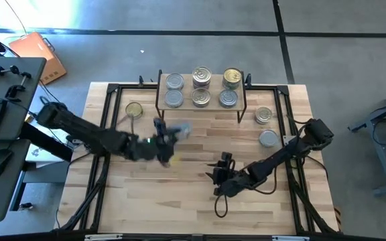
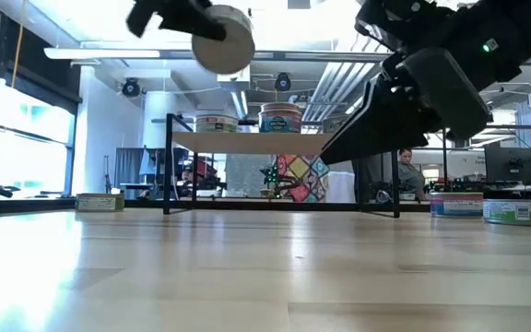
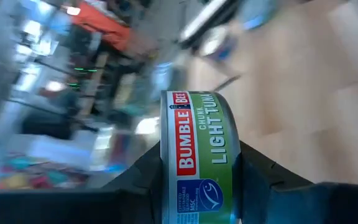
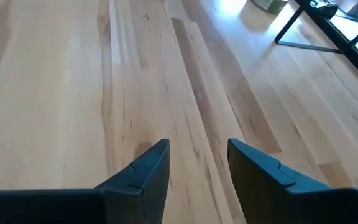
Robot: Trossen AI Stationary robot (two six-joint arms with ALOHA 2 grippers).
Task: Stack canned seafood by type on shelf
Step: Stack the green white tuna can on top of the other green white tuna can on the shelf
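Left gripper [image 3: 197, 186]: fingers pinching tuna tin [image 3: 199, 155], airborne before shelf [image 1: 201, 100]. Advice: place atop matching tin, centred. Right gripper [image 4: 197, 165]: fingers spread, idle.

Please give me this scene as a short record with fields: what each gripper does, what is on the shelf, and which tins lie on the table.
left gripper: shut on green-label tuna tin, lifted above table
right gripper: open, empty, low over table
shelf: six tins on top
loose tins: gold-top tin at left; two silver tins at right
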